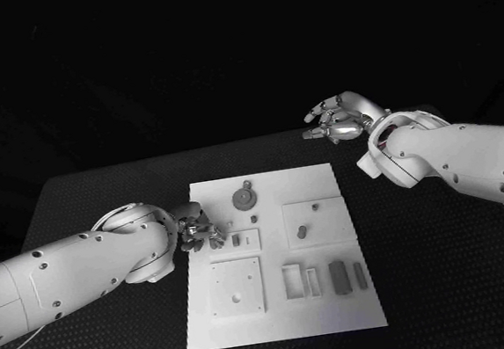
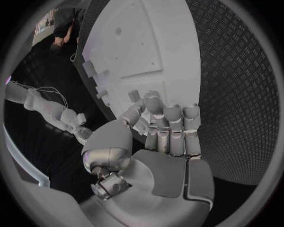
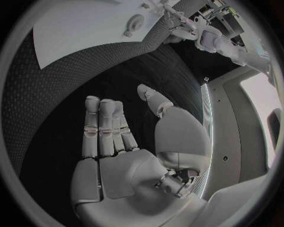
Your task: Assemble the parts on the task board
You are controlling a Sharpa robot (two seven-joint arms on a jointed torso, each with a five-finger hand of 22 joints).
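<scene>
Head view: left robot hand [image 1: 197,233] curled, empty, over task board [image 1: 287,320] edge; right robot hand [image 1: 339,119] spread, empty. Parts [image 1: 338,274] look small, rigid, light: pinch long sides.

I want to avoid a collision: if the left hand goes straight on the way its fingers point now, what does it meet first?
Probably the task board: the left hand sits at its edge, fingers aimed across it. The first part in line looks like a small grey piece, though depth is unclear.

no readable text, labels, brands, numbers or signs on any surface in these views
</scene>
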